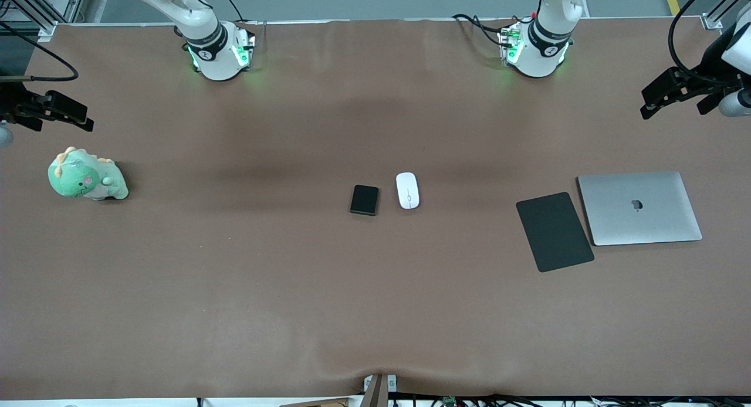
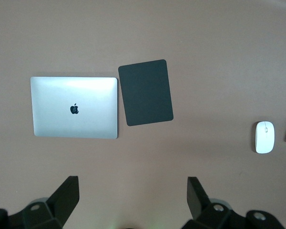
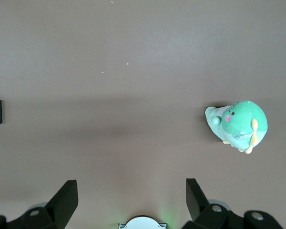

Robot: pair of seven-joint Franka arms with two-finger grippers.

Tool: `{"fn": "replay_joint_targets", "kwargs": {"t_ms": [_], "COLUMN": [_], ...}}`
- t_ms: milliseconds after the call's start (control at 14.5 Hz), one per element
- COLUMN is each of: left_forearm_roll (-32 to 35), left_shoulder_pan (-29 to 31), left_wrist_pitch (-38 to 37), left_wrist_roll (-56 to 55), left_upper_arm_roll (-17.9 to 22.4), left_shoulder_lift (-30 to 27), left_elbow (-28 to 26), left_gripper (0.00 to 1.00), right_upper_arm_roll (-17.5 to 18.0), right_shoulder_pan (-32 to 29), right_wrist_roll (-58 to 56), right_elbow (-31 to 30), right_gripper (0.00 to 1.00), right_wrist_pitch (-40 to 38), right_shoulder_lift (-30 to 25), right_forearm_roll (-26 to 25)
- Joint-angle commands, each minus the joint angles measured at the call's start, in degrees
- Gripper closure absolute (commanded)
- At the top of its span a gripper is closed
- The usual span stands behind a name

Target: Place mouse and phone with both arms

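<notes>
Brown table point(image 1: 234, 290) covering stretched under everything, and both arms were drawn back to its two ends, probably so the middle lay unobstructed for a start. Of the things on it, the closed silver laptop point(image 1: 639, 207) was largest, lying toward the left arm's end with the flat black mouse pad point(image 1: 554, 231) just beside it on the side toward the table's middle; the pair looked like a desk arrangement waiting for its mouse. At the right arm's end sat a green plush dinosaur point(image 1: 87, 175), well apart from the rest.

The left gripper point(image 1: 675, 93) hung over the table edge above the laptop's end, its fingers point(image 2: 66, 195) spread wide and holding nothing. The right gripper point(image 1: 56, 111) hung likewise over the dinosaur's end, its fingers point(image 3: 66, 198) wide and empty.

Smallest were the task's own things, side by side at the table's middle: the white mouse point(image 1: 407, 190) toward the left arm's end, the black phone point(image 1: 364, 199) toward the right arm's and slightly nearer the front camera. That split suggested one object for each arm. Neither had been touched, so the task seemed not yet begun.
</notes>
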Motion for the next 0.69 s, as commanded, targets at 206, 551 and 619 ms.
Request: {"fn": "replay_joint_targets", "kwargs": {"t_ms": [206,551,619], "left_forearm_roll": [0.5,-0.1,-0.1], "left_shoulder_pan": [0.1,-0.9,-1.2], "left_wrist_pitch": [-1.2,-1.2,-1.2], "left_wrist_roll": [0.9,0.1,-0.1], "left_upper_arm_roll": [-0.3,-1.3,-1.8], "left_shoulder_lift": [0.1,3.1,4.1], "left_elbow": [0.8,3.7,3.6], "left_gripper": [0.0,0.0,0.0], "right_upper_arm_roll": [-0.4,-0.5,-0.5], "right_shoulder_pan": [0.2,0.1,0.1], "right_wrist_roll": [-0.8,-0.8,-0.8], "right_elbow": [-1.5,-1.4,-1.4], "right_gripper": [0.0,0.0,0.0], "right_wrist_pitch": [-0.1,-0.4,-0.4], "right_shoulder_lift": [-1.5,-1.4,-1.4], "right_forearm_roll": [0.3,0.3,0.3]}}
